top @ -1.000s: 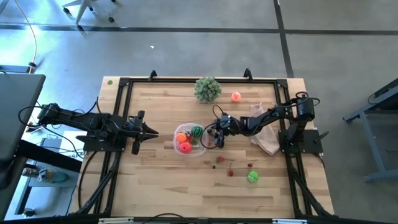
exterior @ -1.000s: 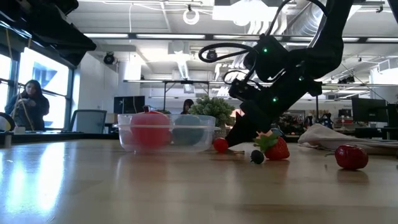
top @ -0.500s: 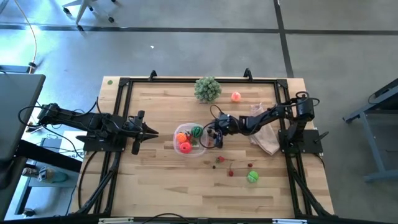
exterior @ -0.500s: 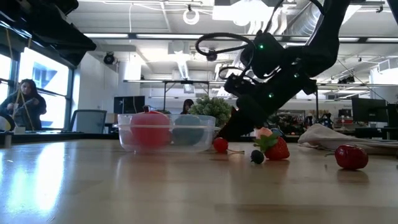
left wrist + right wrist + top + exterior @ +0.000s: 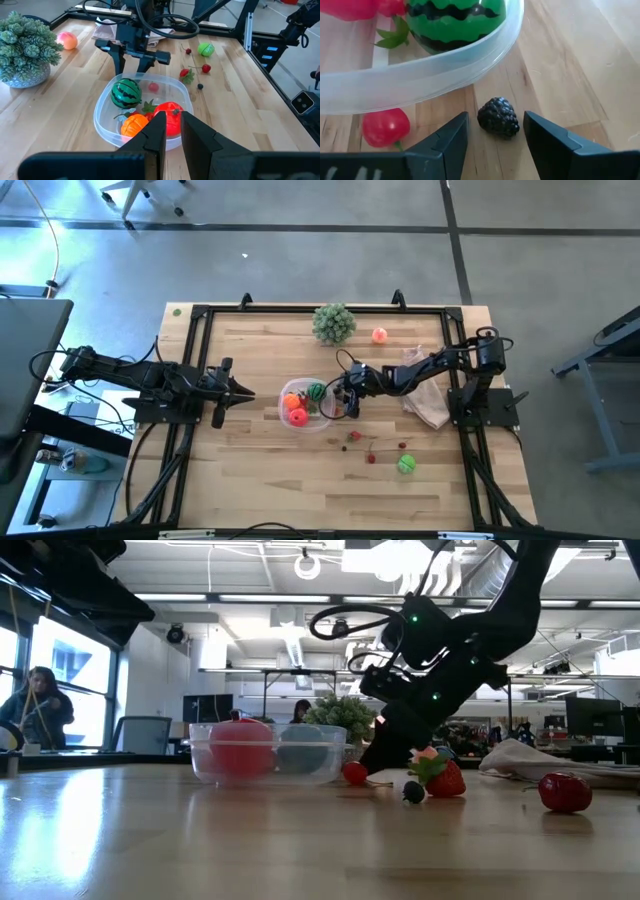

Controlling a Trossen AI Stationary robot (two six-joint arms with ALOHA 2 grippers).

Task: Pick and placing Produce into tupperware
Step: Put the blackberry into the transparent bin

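Observation:
The clear tupperware [image 5: 283, 402] sits mid-table and holds a striped green ball [image 5: 455, 20], an orange ball [image 5: 133, 124] and a red ball [image 5: 169, 118]. My right gripper [image 5: 495, 120] is open and low at the container's right side, its fingers on either side of a dark berry [image 5: 498, 116] lying on the wood, not touching it. A small red cherry [image 5: 385, 126] lies beside it by the container wall [image 5: 420, 75]. A strawberry [image 5: 445, 780], another dark berry [image 5: 413, 792], a green ball [image 5: 406, 464] and a peach [image 5: 380, 335] rest on the table. My left gripper [image 5: 173, 131] waits left of the container, shut.
A bushy pale-green ball [image 5: 334, 323] stands near the far edge. A pinkish-white bag [image 5: 425, 395] lies under my right arm near the right edge. Black frame rails [image 5: 300, 309] border the table. A person [image 5: 35, 705] sits far off in the room.
My right gripper has shifted a little toward the tupperware, staying low over the wood. The produce and the container have kept their places.

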